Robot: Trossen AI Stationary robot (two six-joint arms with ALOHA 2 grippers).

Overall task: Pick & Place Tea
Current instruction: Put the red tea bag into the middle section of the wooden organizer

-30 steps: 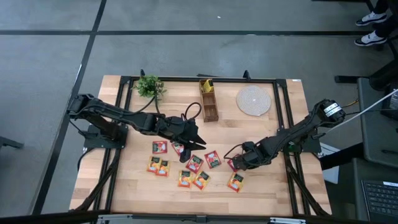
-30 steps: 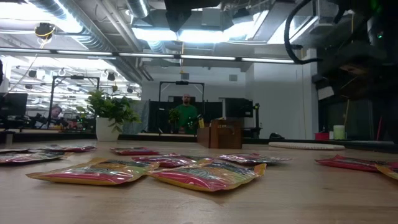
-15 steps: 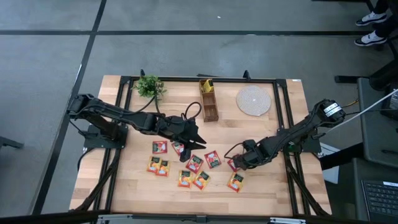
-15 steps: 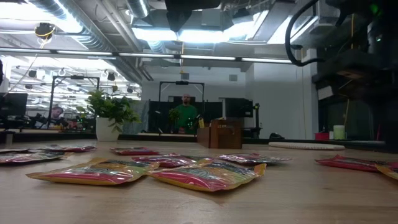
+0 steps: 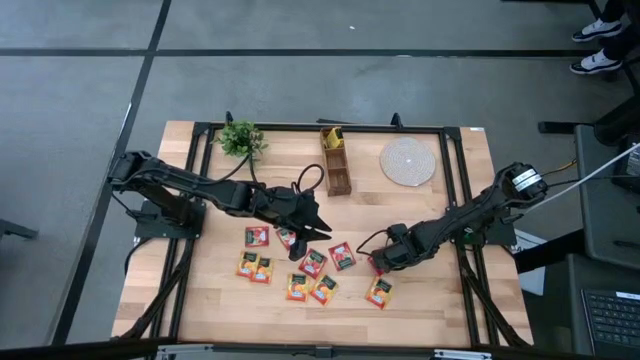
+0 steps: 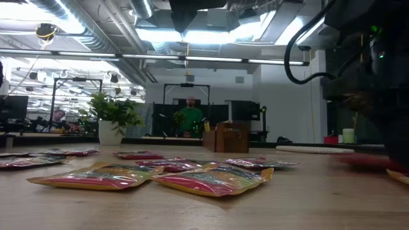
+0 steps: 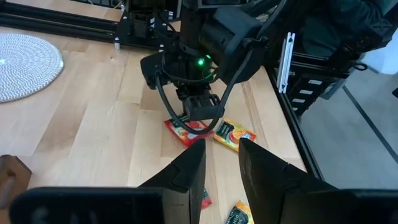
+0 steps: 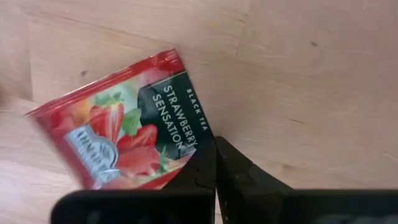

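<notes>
**Right gripper shut against a red sachet**

Right gripper (image 5: 378, 262) had its shut, empty fingers against the edge of the red strawberry sachet (image 8: 124, 127), low over the table (image 5: 440, 300) right of the pile. I judged the job barely begun: loose sachets (image 5: 300, 270) lay mid-table. My left gripper (image 5: 318, 232) hovered above them, partly parted, holding nothing.

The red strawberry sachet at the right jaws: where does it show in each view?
High view: red strawberry sachet under the right gripper.
Low view: red blur at the right edge.
Left wrist view: beneath the far gripper.
Right wrist view: centre-left, at the shut fingertips.
Shared landmark: the right gripper.
</notes>
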